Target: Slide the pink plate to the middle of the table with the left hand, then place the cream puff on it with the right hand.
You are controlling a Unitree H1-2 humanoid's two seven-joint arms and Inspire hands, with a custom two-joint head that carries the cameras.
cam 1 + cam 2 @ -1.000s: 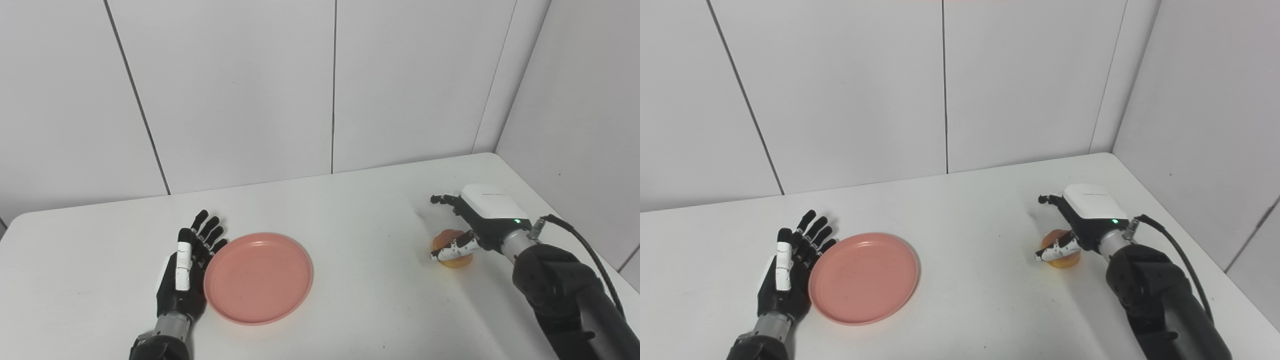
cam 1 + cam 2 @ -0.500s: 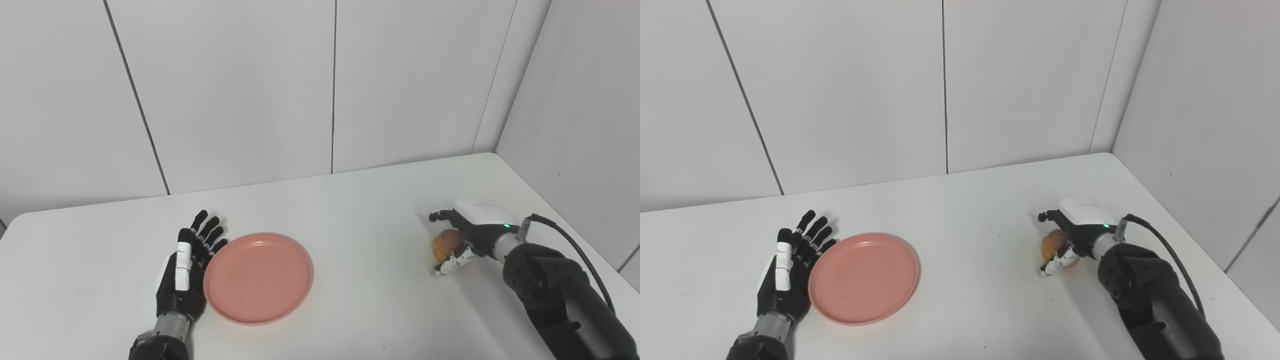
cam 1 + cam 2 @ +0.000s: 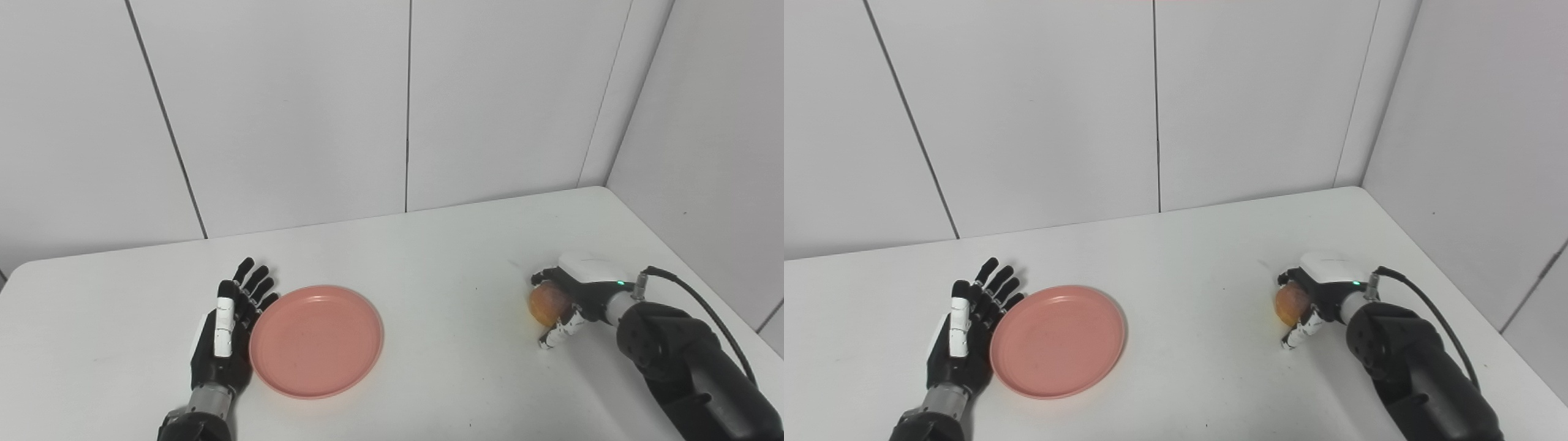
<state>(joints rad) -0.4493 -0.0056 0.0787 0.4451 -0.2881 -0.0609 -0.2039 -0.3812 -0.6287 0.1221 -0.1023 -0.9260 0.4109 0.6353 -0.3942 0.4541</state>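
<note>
The pink plate [image 3: 316,340] lies flat on the white table [image 3: 429,245], left of its middle, with nothing on it. My left hand [image 3: 225,331] rests open on the table, palm side against the plate's left rim, fingers stretched away from me. At the right, the orange-brown cream puff [image 3: 546,305] sits in my right hand [image 3: 576,293]. That hand's fingers curl over the puff's top and far side, and its thumb [image 3: 556,334] juts out just below it. The puff's right side is hidden by the palm.
White wall panels close the table at the back and on the right. A black cable [image 3: 704,300] runs from my right wrist along the table's right edge. Bare tabletop lies between the plate and the puff.
My right hand dropped lower and its fingers closed over the cream puff, which tipped up into the palm. The left hand and the plate have not moved.
</note>
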